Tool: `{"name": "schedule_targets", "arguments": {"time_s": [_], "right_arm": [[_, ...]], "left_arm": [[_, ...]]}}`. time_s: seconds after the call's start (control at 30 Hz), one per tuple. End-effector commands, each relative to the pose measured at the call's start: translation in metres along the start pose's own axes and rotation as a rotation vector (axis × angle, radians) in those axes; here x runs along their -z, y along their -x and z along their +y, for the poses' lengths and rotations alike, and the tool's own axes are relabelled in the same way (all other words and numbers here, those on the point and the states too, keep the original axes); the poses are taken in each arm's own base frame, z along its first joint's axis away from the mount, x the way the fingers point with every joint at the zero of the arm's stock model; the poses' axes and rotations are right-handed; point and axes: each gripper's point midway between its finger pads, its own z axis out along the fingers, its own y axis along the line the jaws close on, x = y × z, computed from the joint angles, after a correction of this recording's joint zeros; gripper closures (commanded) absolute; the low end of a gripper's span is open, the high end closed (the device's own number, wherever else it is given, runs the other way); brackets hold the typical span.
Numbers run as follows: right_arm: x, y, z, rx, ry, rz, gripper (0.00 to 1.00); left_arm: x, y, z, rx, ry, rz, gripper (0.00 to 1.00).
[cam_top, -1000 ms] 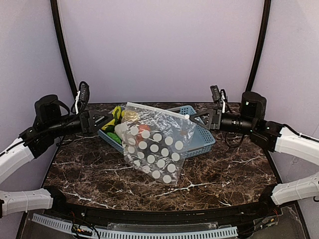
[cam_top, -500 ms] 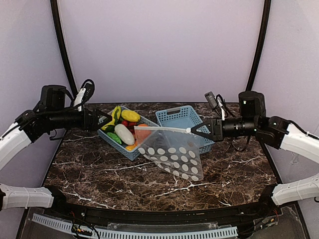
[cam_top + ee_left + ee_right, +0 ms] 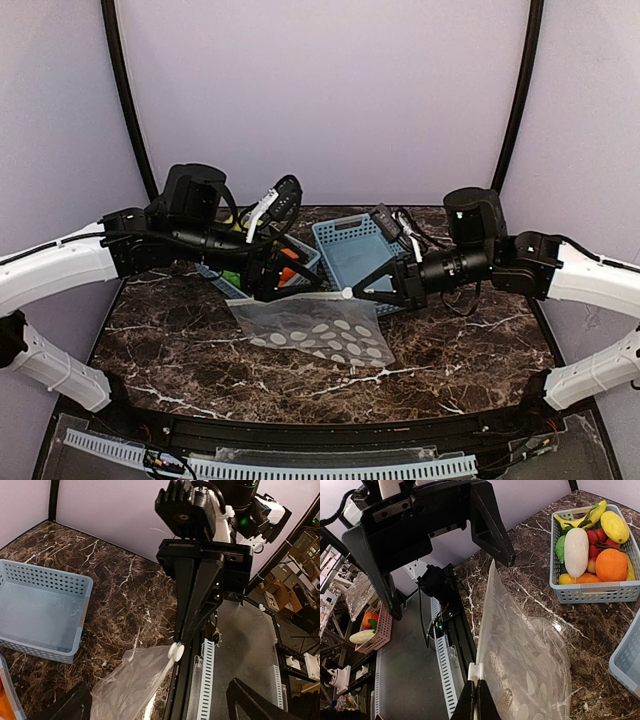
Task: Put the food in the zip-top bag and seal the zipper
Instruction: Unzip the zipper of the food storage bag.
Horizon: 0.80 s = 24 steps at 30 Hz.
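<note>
Right claw (image 3: 476, 689) is clamped on the zipper (image 3: 486, 610); left claw (image 3: 447, 580) is held wide, empty. Overhead, food (image 3: 288, 270) is mostly hidden by left arm (image 3: 200, 240).

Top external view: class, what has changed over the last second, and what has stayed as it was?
The clear polka-dot zip-top bag sank a little but is still hanging in the air above the dark marble table. The right gripper, still shut on its slider end, moved lower and inward. The left gripper swung in to the bag's mouth, jaws open. The light-blue lattice baskets and plastic toy food stayed put.
</note>
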Motion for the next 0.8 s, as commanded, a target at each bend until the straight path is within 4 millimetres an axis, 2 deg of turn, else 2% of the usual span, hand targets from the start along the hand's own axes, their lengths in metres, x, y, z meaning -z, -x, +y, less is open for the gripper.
{"name": "schedule_targets", "arguments": {"time_s": [0.0, 0.13, 0.2, 0.3, 0.53, 0.77], "right_arm": [[-0.003, 0.011, 0.015, 0.048, 0.055, -0.014, 1.0], [-0.006, 0.015, 0.021, 0.065, 0.088, -0.01, 1.0], [-0.008, 0.017, 0.023, 0.071, 0.099, -0.009, 1.0], [-0.01, 0.019, 0.024, 0.077, 0.108, -0.013, 1.0], [-0.009, 0.022, 0.025, 0.079, 0.113, -0.026, 1.0], [-0.008, 0.023, 0.026, 0.085, 0.114, -0.03, 1.0]], "left_arm": [[0.001, 0.019, -0.033, -0.065, -0.158, -0.079, 0.05], [-0.012, 0.008, -0.04, -0.059, -0.19, -0.052, 0.06], [-0.019, 0.003, -0.042, -0.055, -0.205, -0.035, 0.11], [-0.026, 0.0, -0.042, -0.046, -0.218, -0.023, 0.29], [-0.034, -0.004, -0.043, -0.033, -0.248, -0.017, 0.53], [-0.039, -0.007, -0.04, -0.015, -0.255, -0.013, 0.61]]}}
